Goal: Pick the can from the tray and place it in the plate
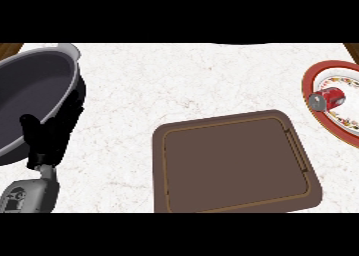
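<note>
Brown and flat, the tray (237,165) sits at the centre-front of the white marbled counter (182,80) and carries nothing. The red can (328,98) lies on its side in the plate (315,75), a red-rimmed, white-centred dish with a patterned band at the right edge of the head view; the can's grey end faces the tray. Judged from this layout, the placement step is complete or very nearly so, and what remains is to withdraw cleanly. Only a black fingertip of the right hand shows at the right edge of the view, over the plate, so its state cannot be reported. The left hand (49,132) rests at the left, fingers straight and pointing up, holding nothing, in front of the rim of a large dark pot (27,95) with a pale lip. To finish the step well: confirm that the can rests fully inside the plate's rim and is not rolling, since a can on its side may roll toward the rim. Retract the working arm upward and away from the plate before moving sideways, so that no part of it brushes the can. Hold the left hand where it is, away from the pot's rim, to avoid disturbing it.
</note>
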`<state>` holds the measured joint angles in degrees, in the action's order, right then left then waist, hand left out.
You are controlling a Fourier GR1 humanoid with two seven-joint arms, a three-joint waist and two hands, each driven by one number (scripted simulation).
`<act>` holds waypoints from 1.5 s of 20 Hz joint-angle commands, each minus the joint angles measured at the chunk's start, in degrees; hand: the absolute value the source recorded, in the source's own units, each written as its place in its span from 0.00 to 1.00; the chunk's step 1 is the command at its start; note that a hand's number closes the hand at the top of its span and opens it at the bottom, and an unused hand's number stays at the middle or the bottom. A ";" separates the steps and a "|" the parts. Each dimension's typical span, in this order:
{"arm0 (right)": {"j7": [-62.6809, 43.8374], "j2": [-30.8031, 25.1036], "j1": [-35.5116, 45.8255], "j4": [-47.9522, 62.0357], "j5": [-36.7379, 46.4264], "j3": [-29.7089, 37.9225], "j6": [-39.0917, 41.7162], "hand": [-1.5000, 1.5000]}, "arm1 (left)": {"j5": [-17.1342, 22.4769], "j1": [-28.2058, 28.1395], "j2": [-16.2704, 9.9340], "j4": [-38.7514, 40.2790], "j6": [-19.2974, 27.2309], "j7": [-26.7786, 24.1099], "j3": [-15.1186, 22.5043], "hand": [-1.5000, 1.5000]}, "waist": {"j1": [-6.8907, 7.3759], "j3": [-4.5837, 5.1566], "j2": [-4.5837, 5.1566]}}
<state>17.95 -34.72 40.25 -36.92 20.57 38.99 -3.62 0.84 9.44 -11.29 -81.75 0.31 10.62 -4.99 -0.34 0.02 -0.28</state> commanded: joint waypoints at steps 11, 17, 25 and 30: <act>1.89 -6.53 -10.42 -0.63 -15.07 4.63 16.80 0.00 | -0.09 -2.30 0.03 -4.07 -1.21 2.37 -0.07 0.50 | 0.62 -0.07 0.35; 7.57 -9.13 -10.52 7.61 -15.59 3.09 15.27 0.00 | -0.90 2.32 -0.18 4.30 -1.65 -2.24 -1.75 0.50 | 0.79 -0.08 0.51; 7.58 -15.14 -12.86 9.60 -17.33 1.87 17.30 0.00 | -1.01 -1.07 0.72 -1.63 -2.05 -0.06 -0.62 0.50 | 0.86 -0.08 0.41; 11.77 -16.39 -16.98 13.45 -17.48 1.76 18.01 0.00 | -1.15 -0.13 0.55 2.01 -2.18 -3.18 -1.86 0.50 | 0.69 -0.09 0.45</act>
<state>26.67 -49.18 25.87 -26.80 3.55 40.49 13.34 -0.17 9.70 -10.55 -80.72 -1.43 9.01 -6.43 0.38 -0.05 0.15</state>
